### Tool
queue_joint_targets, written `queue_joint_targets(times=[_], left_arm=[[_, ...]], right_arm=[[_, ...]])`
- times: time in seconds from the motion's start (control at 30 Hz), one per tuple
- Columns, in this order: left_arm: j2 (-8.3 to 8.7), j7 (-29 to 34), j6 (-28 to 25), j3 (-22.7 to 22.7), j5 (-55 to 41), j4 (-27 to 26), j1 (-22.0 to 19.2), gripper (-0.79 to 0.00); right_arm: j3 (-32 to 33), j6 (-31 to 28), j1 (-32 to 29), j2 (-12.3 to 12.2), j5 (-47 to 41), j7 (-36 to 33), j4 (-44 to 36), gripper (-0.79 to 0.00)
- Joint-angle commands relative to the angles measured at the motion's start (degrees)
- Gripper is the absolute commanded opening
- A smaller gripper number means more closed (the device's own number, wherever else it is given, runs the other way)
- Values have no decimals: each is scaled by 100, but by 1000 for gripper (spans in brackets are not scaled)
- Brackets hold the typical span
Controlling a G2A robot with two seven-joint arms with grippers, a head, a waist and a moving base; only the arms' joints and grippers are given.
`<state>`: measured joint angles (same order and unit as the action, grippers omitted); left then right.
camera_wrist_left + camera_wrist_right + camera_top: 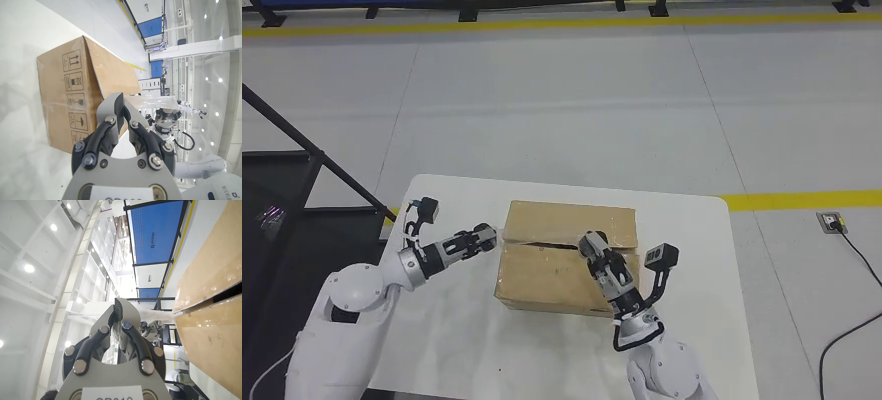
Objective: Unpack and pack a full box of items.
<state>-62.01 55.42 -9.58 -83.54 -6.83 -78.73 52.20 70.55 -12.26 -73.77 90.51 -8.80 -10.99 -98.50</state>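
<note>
Pinching clear tape (157, 314), the right gripper's (116, 306) fingers (132, 311) hide its free end.

We note glossy white arm shells (352, 295). The left grey metal end effector (122, 102) and right grey metal end effector (117, 306) share black ribbed pads (118, 113), black links (94, 136), silver screws (155, 161), white labels (121, 193).

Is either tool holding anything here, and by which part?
The right tool pinches the loose end of a clear tape strip running from the box seam. The left tool pinches clear tape too.
</note>
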Motion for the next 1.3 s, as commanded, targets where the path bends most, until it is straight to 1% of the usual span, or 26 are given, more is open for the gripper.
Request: queue_joint_targets(times=[0.0,0.13,0.3,0.47,0.63,0.73,0.8,1.1,1.17,1.27], left_arm=[[18,31,30,-34,6,12,-39,-785],[60,72,154,-127,41,18,-77,-785],[90,10,219,-177,-4,-80,-27,-785],[107,31,434,-121,-30,-103,-30,-785],[123,263,555,-139,-431,-175,4,-785],[152,338,621,-202,-475,-320,64,-785],[164,279,622,-232,-481,-476,124,-785],[164,279,622,-232,-481,-476,124,-785],[159,158,646,-161,-415,-516,192,-785],[157,163,746,-73,-471,-467,184,-785]], right_arm=[[24,62,-24,-10,-23,2,3,-785],[60,66,-65,-29,-224,-132,-12,-785],[118,-139,-140,-56,-535,-384,-43,-785],[132,-2,-121,-82,-622,-509,24,-785],[146,78,-174,-115,-816,-788,6,-785],[209,-72,-205,-143,-839,-953,-24,-785],[215,-109,-201,-147,-802,-972,-23,-785],[215,-109,-201,-147,-802,-972,-23,-785],[183,17,-218,-146,-893,-914,-47,-785],[192,215,-162,-145,-1097,-805,-60,-785]])
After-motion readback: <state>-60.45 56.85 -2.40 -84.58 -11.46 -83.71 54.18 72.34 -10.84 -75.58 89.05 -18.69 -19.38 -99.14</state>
